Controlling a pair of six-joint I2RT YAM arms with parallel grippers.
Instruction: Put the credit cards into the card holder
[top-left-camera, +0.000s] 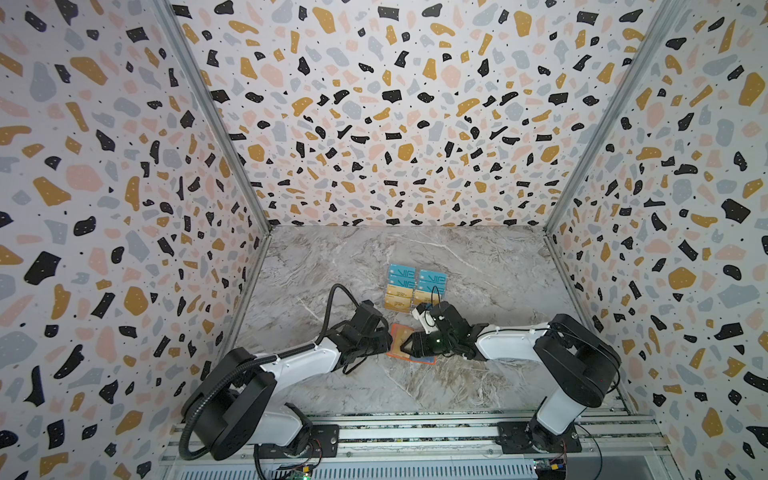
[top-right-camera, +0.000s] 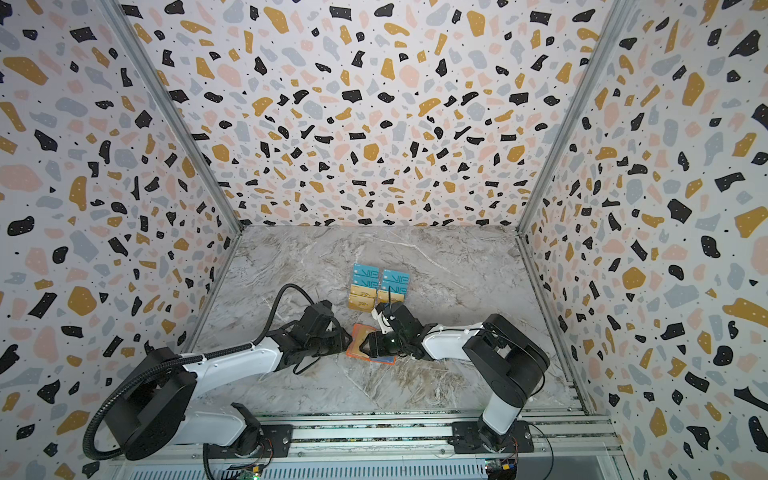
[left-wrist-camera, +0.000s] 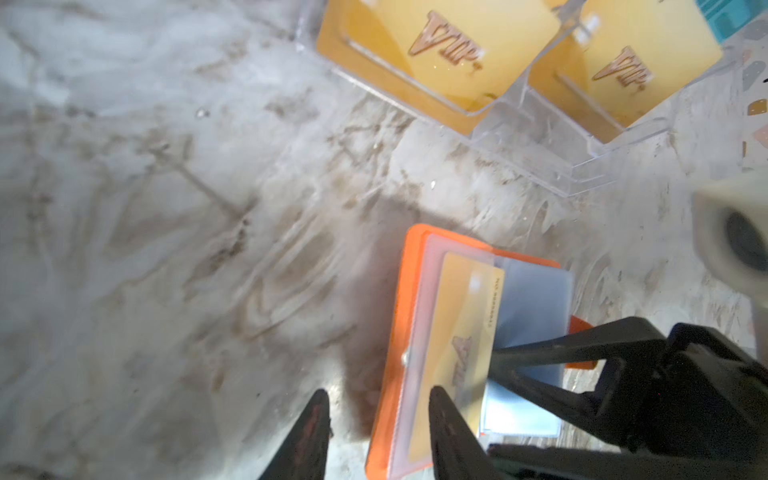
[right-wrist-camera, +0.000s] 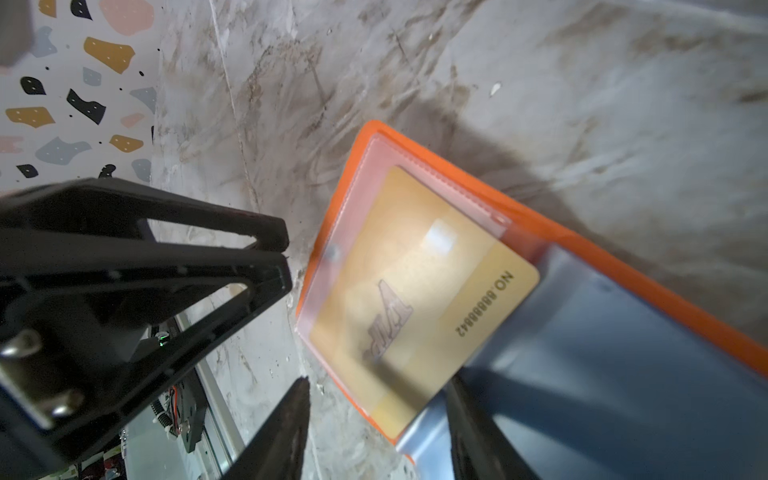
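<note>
card holder (right-wrist-camera: 623, 332) on table (top-left-camera: 332, 266), one credit card (right-wrist-camera: 415, 291) partly in its sleeve; card stand (left-wrist-camera: 540, 162) behind it

Setting: a robot test cell in a lab. Evidence: three printed terrazzo-pattern wall panels (top-left-camera: 124, 166) are held in bare aluminium framing (top-left-camera: 219, 124) around a marble-look bench (top-left-camera: 478, 266). The left arm (top-left-camera: 299, 357) and right arm (top-left-camera: 509, 340) are bolted to a slotted aluminium rail (top-left-camera: 415, 434) at the front edge. An exposed circuit board (top-left-camera: 550, 464) with loose wiring sits below the rail.
</note>
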